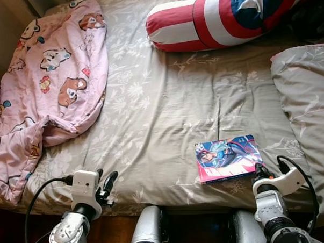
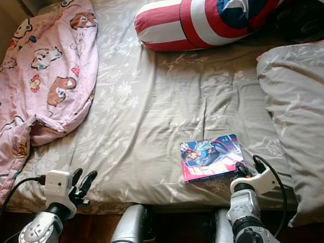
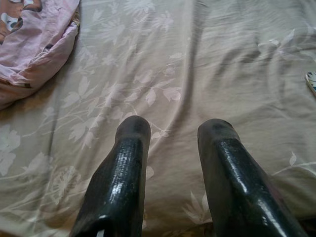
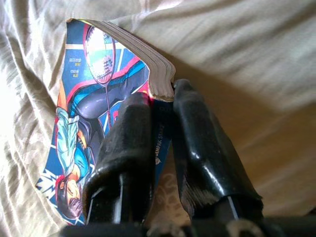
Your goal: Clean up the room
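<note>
Right gripper [image 4: 160, 106] has its fingers clamped on the near corner of the comic book [image 1: 228, 158] lying on the bed [image 1: 166, 100]; left gripper [image 3: 173, 131] hovers, fingers apart, over the sheet.

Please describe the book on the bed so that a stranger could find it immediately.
On the bed's beige flower-printed sheet, look at the near edge, beside the grey pillow. The thin paperback comic book lies there, one corner between the right gripper fingers. Its glossy blue-and-red illustrated cover is unlike the fabric bedding around it.
</note>
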{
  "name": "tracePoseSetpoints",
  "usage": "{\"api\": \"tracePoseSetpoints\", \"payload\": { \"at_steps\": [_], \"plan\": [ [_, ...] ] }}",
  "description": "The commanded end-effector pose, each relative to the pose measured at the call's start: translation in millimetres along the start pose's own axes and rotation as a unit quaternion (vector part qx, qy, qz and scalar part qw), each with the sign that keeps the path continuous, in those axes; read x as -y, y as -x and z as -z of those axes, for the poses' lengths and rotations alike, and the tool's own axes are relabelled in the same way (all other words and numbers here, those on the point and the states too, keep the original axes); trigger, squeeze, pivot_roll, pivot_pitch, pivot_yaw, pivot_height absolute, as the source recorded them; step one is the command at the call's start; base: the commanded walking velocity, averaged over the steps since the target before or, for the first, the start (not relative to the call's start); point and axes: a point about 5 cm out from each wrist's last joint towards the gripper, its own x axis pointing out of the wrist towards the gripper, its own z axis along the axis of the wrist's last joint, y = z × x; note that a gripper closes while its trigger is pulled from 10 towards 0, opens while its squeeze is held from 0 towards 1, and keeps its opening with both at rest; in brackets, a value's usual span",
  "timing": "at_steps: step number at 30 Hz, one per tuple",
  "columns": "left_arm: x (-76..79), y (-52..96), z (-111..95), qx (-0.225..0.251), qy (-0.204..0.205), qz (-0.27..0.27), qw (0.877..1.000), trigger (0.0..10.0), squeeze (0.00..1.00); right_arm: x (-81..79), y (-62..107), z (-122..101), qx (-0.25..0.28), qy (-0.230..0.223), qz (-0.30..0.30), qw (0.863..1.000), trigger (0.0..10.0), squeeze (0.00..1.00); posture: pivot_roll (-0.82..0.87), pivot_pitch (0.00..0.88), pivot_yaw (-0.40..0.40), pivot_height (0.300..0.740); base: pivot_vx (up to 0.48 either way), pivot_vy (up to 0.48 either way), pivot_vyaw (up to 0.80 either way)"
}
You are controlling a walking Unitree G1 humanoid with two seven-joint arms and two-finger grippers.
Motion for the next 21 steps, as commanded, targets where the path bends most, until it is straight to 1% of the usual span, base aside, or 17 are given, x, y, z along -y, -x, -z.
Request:
{"api": "tracePoseSetpoints", "payload": {
  "at_steps": [1,11,12,13,14,15,16,17,18,21],
  "plan": [
    [-4.1,6.7,5.5,-0.019,-0.006,-0.008,1.000,10.0,0.00,17.7,8.9,15.1,-0.025,0.003,0.035,0.999,10.0,0.00,0.21,0.318,0.206,0.645,0.000,0.000,0.00],
    [-3.4,6.6,6.5,-0.022,-0.006,-0.005,1.000,10.0,0.00,22.5,12.2,21.0,-0.033,0.000,0.049,0.998,10.0,0.00,0.21,0.320,0.211,0.645,0.000,0.000,0.00],
    [-3.5,6.5,6.5,-0.022,-0.006,-0.005,1.000,10.0,0.00,22.4,12.2,21.2,-0.033,0.000,0.048,0.998,10.0,0.84,0.21,0.321,0.211,0.645,0.000,0.000,0.00],
    [-3.5,6.5,6.5,-0.022,-0.006,-0.005,1.000,10.0,0.00,22.4,12.2,21.2,-0.033,0.000,0.048,0.998,10.0,0.84,0.21,0.321,0.211,0.645,0.000,0.000,0.00],
    [-3.5,6.5,6.5,-0.022,-0.007,-0.005,1.000,10.0,0.00,22.5,12.3,21.3,-0.034,0.002,0.048,0.998,10.0,1.00,0.21,0.321,0.210,0.645,0.000,0.000,0.00],
    [-3.5,6.2,6.5,-0.022,-0.007,-0.005,1.000,10.0,0.00,23.0,12.3,21.1,-0.034,0.004,0.051,0.998,10.0,0.90,0.21,0.321,0.210,0.645,0.000,0.000,0.00],
    [-3.3,6.0,6.5,-0.022,-0.007,-0.004,1.000,10.0,0.00,23.5,12.3,20.9,-0.034,0.005,0.055,0.998,10.0,0.45,0.21,0.321,0.210,0.645,0.000,0.000,0.00],
    [-3.3,6.0,6.5,-0.022,-0.007,-0.004,1.000,10.0,0.00,23.5,12.3,20.9,-0.034,0.005,0.055,0.998,10.0,0.45,0.21,0.321,0.210,0.645,0.000,0.000,0.00],
    [-3.0,5.7,6.6,-0.023,-0.007,-0.004,1.000,10.0,0.00,24.2,12.3,20.5,-0.035,0.006,0.058,0.998,10.0,0.00,0.21,0.321,0.209,0.645,0.000,0.000,0.00],
    [-2.2,4.9,6.7,-0.022,-0.006,-0.005,1.000,10.0,0.00,24.6,12.0,19.1,-0.032,0.006,0.060,0.998,10.0,0.00,0.21,0.320,0.207,0.645,0.000,0.000,0.00]
  ]
}}
